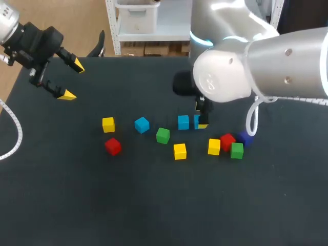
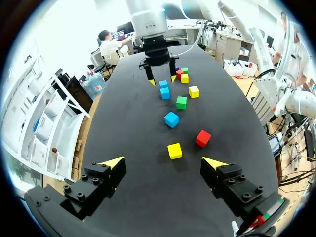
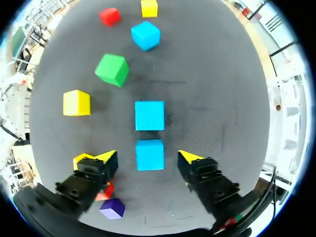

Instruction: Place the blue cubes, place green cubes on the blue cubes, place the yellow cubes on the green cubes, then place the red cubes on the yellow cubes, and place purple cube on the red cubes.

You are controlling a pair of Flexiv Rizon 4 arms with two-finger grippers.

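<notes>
The right gripper (image 3: 147,157) hangs low over the table (image 1: 154,205) with its two fingers wide apart. A blue cube (image 3: 149,154) sits below and between them. There is a gap on each side, so the fingers are not touching it and nothing is held. A cube has no long side, and this one has its flat sides facing the fingers, so I think they only need to go down and come together to grab it. A second blue cube (image 3: 149,115) sits just ahead of it, close but not touching. A third blue cube (image 3: 145,35) is farther out, past the green one. The left gripper (image 1: 72,80) is up at the far left corner, well apart from all the cubes. It is also spread wide and has nothing in it. So the right arm is much nearer to the blue cubes. Now the count: three blue cubes, two green cubes (image 1: 163,135) (image 1: 237,150), three yellow cubes (image 1: 108,124) (image 1: 180,151) (image 1: 214,146), two red cubes (image 1: 113,146) (image 1: 227,141) and one purple cube (image 1: 246,138). All lie flat on the table, and none is stacked yet.
</notes>
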